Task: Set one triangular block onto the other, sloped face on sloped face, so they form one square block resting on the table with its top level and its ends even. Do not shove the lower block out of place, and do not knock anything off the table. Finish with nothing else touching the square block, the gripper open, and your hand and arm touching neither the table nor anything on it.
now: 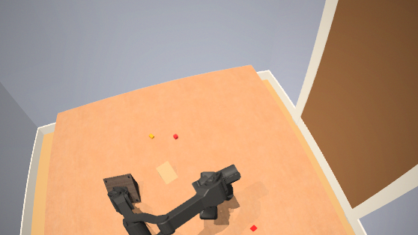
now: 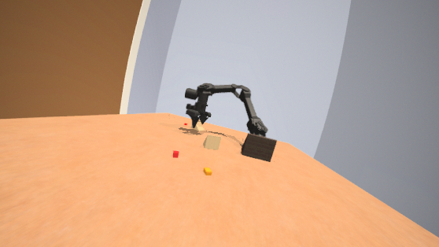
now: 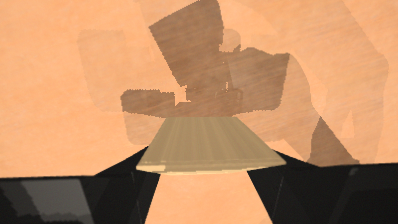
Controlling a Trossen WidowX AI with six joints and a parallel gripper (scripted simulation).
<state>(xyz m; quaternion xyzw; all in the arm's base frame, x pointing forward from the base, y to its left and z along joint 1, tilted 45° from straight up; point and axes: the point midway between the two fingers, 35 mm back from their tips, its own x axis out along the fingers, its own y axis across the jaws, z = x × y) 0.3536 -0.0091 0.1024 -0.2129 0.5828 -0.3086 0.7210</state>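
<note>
My gripper (image 1: 209, 214) (image 2: 199, 121) (image 3: 202, 141) is down at the table (image 1: 225, 112) (image 2: 98, 197) and shut on a tan triangular block (image 2: 200, 127) (image 3: 210, 142). The wrist view shows its sloped face between the two dark fingers, low over the table or on it. In the top view this block is hidden under the wrist. The other tan triangular block (image 1: 166, 172) (image 2: 212, 142) rests on the table by itself, between the gripper and the arm's base.
The arm's dark brown base box (image 1: 123, 185) (image 2: 258, 147) stands near the table's edge. A small yellow cube (image 1: 151, 136) (image 2: 208, 171) and a small red cube (image 1: 175, 136) (image 2: 175, 153) lie farther out. Another red cube (image 1: 253, 227) (image 2: 185, 124) lies beside the gripper.
</note>
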